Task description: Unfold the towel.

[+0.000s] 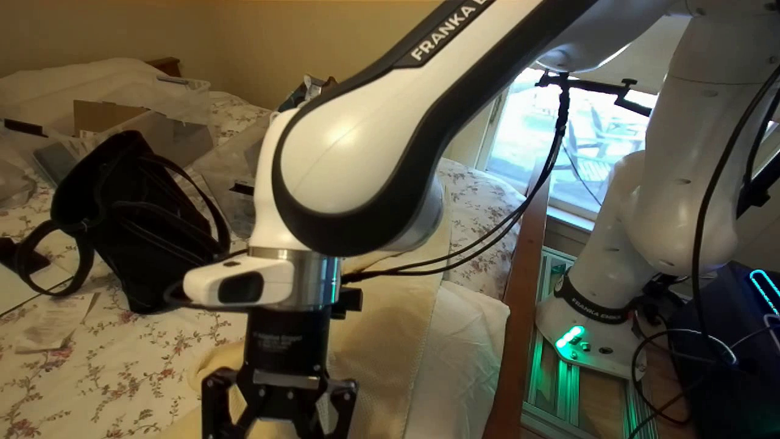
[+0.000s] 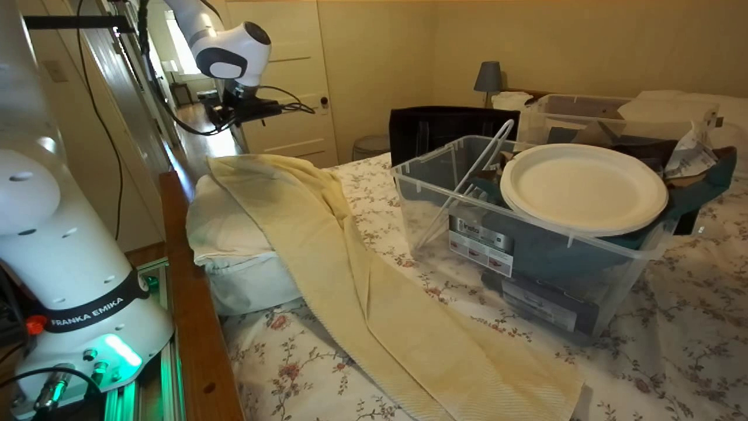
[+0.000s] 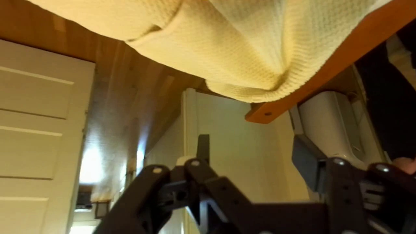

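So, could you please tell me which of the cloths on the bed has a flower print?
The bedspread, lying beneath the towel; that towel is plain pale yellow, and the sheet plain white.

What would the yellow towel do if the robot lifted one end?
In an exterior view, the towel droops from the white bedding onto the flowery bedspread, so it would probably hang floppy. It looks thin, so maybe light for its size. The wrist view shows bumpy weave, so it's probably not slippery.

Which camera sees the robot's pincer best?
The wrist view, because the pincer is close up there and both fingertips show, spread apart. Neither exterior view shows them clearly: there the pincer is cut off by the bottom edge, or small, dark and farther away.
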